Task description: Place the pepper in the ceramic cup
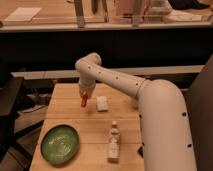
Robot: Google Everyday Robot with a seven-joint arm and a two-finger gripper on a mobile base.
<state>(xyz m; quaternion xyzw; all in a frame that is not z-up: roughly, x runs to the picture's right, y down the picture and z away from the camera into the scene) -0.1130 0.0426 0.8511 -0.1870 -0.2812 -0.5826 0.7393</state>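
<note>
Pepper [83,101] clamped in my gripper [84,95], above tabletop [65,115] toward its far edge, just beside block [102,103]; plate [60,144] at near-left corner.

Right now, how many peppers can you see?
1. The pepper hangs from the shut gripper over the far side of the table, beside the white block. The big arm could hide others.

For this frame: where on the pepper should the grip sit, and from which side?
At its upper end, from above. The pepper is slim and hangs upright below the gripper, shut on its top over the table beside the white block. Pinching across that narrow width likely leaves the lower end free.
</note>
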